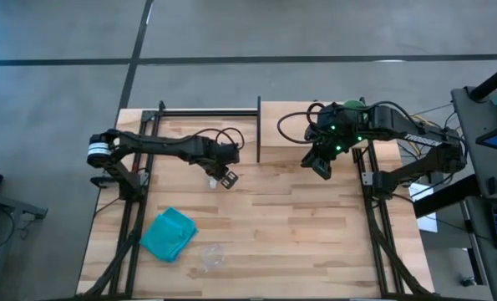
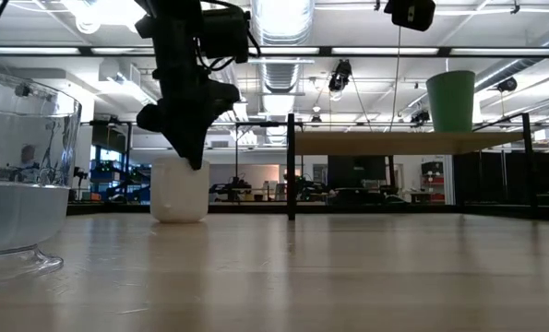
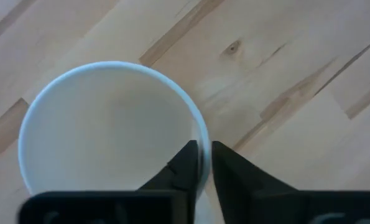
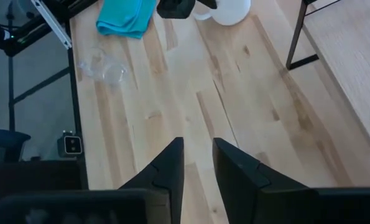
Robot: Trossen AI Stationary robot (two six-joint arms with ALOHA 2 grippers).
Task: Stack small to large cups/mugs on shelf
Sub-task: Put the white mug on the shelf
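Note:
The white mug stands upright on the tabletop left of the shelf, also showing in the low view. My left gripper is above it, shut on its rim. The green cup stands upright on the shelf. The small clear cup lies on the table near its front edge. My right gripper is open and empty, above the table by the shelf's near edge. My left gripper has the mug's rim between its two fingers, one finger inside the mug and one outside. The fingers come from above, pointing down. The mug stands upright with its base on the table.
A teal folded cloth lies at the front left, next to the clear cup. The shelf's black posts stand between the mug and the shelf board. Bare table lies in the middle and at the front right.

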